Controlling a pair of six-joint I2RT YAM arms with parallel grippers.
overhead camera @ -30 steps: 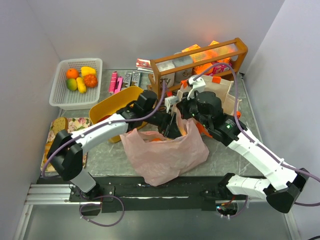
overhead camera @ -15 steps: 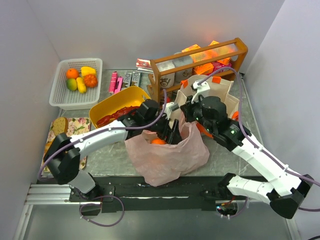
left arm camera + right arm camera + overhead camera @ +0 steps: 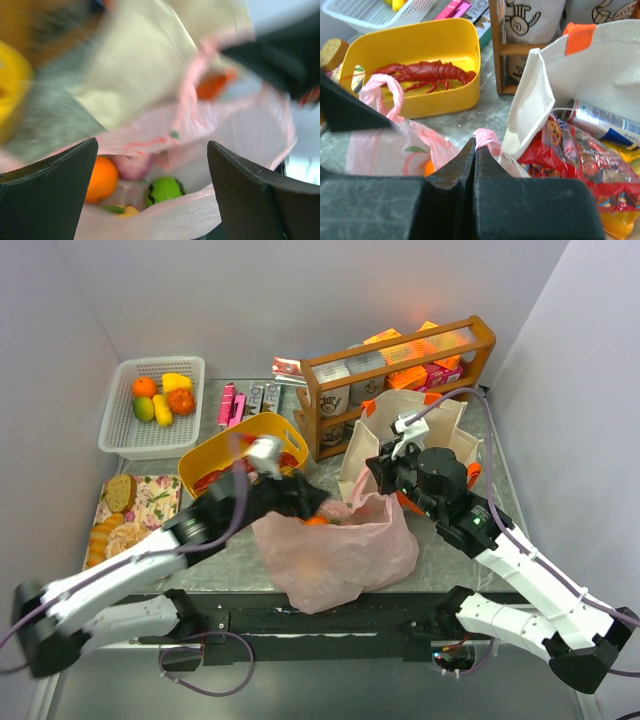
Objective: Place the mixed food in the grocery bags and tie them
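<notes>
The pink plastic grocery bag lies open at the table's middle. In the left wrist view an orange, a purple vegetable, a green ball-like fruit and a bit of yellow fruit sit inside it. My left gripper hangs open just over the bag's mouth, empty, and appears blurred from above. My right gripper is shut on a pink bag handle. Behind stands the canvas tote with red snack packets and a can.
A yellow tub holding a red lobster stands left of the bag. At the far left, a white mesh basket contains fruit. A wooden rack stands behind the tote. A floral plate of bread lies near left.
My left gripper has opened wider and has moved slightly up and to the far left, still over the bag's mouth. The right gripper keeps the handle and has shifted slightly right.
</notes>
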